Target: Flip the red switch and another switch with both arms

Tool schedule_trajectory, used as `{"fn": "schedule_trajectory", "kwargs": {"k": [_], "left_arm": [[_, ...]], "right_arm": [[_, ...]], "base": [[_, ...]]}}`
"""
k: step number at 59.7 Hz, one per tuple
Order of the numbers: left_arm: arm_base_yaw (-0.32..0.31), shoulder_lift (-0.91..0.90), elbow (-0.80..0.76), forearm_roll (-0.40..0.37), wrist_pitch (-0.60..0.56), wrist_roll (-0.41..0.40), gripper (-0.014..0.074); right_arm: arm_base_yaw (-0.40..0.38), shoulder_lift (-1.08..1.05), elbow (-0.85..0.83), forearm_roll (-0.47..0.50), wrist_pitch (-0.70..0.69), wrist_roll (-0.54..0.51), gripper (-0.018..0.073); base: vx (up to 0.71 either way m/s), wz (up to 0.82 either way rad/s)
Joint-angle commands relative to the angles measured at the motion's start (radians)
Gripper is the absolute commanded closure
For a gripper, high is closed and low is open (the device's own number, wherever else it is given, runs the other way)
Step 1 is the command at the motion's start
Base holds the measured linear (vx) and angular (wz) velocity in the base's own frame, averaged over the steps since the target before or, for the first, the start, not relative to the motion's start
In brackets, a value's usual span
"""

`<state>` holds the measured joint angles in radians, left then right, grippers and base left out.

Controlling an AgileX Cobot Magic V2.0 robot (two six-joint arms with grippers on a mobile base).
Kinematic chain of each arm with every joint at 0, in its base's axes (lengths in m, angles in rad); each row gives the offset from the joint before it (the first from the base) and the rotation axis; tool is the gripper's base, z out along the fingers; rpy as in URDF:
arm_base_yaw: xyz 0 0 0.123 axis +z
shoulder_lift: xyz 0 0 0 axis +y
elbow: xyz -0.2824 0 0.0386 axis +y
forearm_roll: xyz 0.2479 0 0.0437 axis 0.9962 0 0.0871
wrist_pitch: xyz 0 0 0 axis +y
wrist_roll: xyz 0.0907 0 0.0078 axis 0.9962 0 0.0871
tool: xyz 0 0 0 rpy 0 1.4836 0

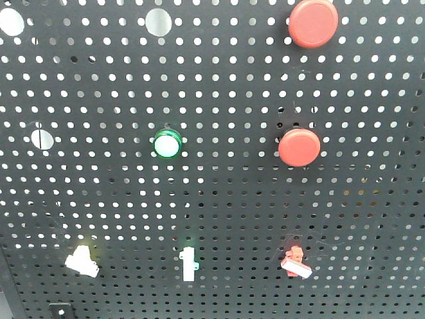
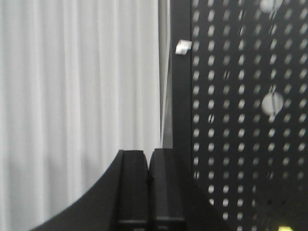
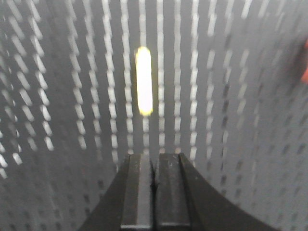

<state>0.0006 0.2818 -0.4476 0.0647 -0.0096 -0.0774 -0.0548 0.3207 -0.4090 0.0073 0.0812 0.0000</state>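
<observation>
The red switch (image 1: 296, 261) is small, with a white bar lever, low on the right of the black pegboard (image 1: 372, 199). Another switch (image 1: 82, 260), pale cream, sits low on the left. Neither arm shows in the front view. My left gripper (image 2: 147, 153) is shut on nothing and points at the pegboard's left edge (image 2: 180, 96). A faint yellow speck (image 2: 285, 228) shows at the bottom right of that view. My right gripper (image 3: 155, 156) is also shut and empty. It faces the perforated board, below a bright yellowish elongated slot (image 3: 144, 81). No switch is clearly seen in either wrist view.
Two large round red buttons (image 1: 313, 23) (image 1: 299, 147), a green round button (image 1: 167, 143) and a slim white switch with a green base (image 1: 188, 263) are also on the board. A white curtain (image 2: 77, 96) hangs left of the board. A red sliver (image 3: 305, 62) shows at the right wrist view's edge.
</observation>
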Motion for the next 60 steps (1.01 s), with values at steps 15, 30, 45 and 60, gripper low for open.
{"fn": "schedule_trajectory", "kwargs": {"k": [15, 30, 45, 60], "left_arm": [[-0.006, 0.089, -0.033, 0.001, -0.058, -0.009, 0.0594], [-0.09, 0.21, -0.033, 0.001, -0.126, -0.009, 0.0594], [-0.211, 0.314, -0.033, 0.032, -0.199, -0.008, 0.0594], [-0.304, 0.441, -0.034, 0.135, -0.281, -0.009, 0.0594]], "right_arm": [[-0.007, 0.04, -0.034, -0.007, -0.081, -0.007, 0.0566], [-0.007, 0.04, -0.034, -0.007, -0.081, -0.007, 0.0566], [-0.007, 0.04, -0.034, -0.007, -0.081, -0.007, 0.0566], [-0.007, 0.039, -0.034, -0.007, -0.07, -0.007, 0.0566]], "base": [[0.0, 0.0], [0.0, 0.0], [0.0, 0.0], [0.0, 0.0]]}}
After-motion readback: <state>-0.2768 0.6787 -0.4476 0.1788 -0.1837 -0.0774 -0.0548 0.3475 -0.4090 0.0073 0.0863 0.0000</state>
